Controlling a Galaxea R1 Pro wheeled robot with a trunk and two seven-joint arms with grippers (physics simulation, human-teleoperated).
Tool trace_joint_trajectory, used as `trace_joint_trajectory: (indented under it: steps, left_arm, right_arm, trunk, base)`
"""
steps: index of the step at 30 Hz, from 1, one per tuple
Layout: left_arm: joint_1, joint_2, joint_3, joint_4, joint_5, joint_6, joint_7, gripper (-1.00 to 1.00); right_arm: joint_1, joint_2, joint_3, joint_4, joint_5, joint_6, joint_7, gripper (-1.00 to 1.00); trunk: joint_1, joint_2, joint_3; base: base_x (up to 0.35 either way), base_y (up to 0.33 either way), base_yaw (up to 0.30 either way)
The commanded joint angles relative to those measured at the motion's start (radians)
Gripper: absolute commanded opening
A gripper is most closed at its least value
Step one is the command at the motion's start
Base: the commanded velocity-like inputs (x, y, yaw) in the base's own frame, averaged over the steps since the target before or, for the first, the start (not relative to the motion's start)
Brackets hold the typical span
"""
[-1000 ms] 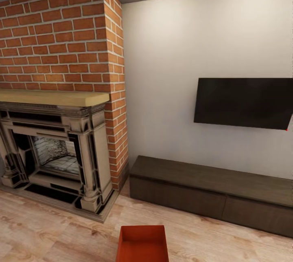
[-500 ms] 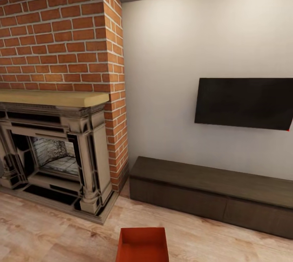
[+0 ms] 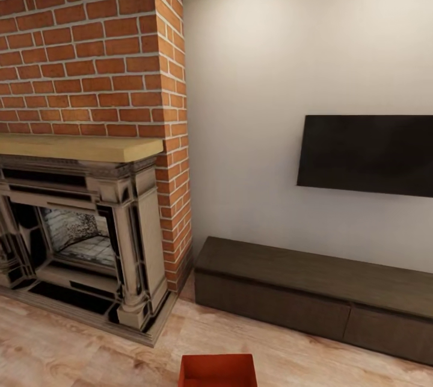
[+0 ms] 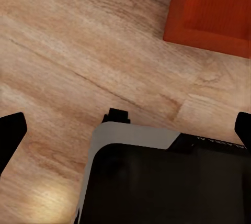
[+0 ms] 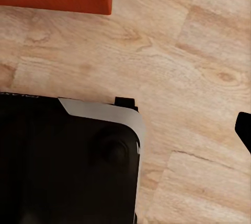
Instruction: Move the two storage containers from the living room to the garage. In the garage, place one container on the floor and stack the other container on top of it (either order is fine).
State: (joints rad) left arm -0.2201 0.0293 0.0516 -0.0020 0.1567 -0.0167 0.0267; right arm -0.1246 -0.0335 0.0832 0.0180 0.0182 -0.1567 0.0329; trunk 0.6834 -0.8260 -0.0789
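A red-orange storage container (image 3: 218, 370) sat on the light wood plank floor (image 3: 78, 357) at the bottom edge of the frame, its open top facing up. To its left rose a brick fireplace wall (image 3: 90, 53) with a pale wooden mantel (image 3: 78, 147). To the right, a black television (image 3: 367, 155) hung on a white wall (image 3: 270, 104) above a long dark low cabinet (image 3: 313, 291).

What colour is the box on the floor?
Red-orange. The storage container shows best in the left wrist view, sitting on the light wood floor.
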Motion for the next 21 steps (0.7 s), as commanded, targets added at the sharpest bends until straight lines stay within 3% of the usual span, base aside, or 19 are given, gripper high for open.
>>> trace_joint_trajectory:
  steps: [1, 10, 21]
  left_arm:
    - [-0.001, 0.0, 0.004, 0.0, 0.004, -0.002, 0.001, 1.0]
    - [-0.001, 0.0, 0.004, 0.0, 0.004, -0.002, 0.001, 1.0]
    - [-0.001, 0.0, 0.004, 0.0, 0.004, -0.002, 0.001, 1.0]
  right_arm:
    - [-0.001, 0.0, 0.007, 0.002, 0.002, -0.004, 0.001, 1.0]
    - [-0.001, 0.0, 0.007, 0.002, 0.0, -0.004, 0.002, 1.0]
    - [-0.001, 0.001, 0.006, 0.002, 0.002, -0.004, -0.003, 1.0]
  trunk:
    - [0.0, -0.001, -0.002]
    - [0.0, -0.001, -0.002]
    - [0.0, -0.001, -0.002]
  base:
    - [0.081, 0.009, 0.0]
    - [0.02, 0.002, -0.001]
    - [0.001, 0.0, -0.078]
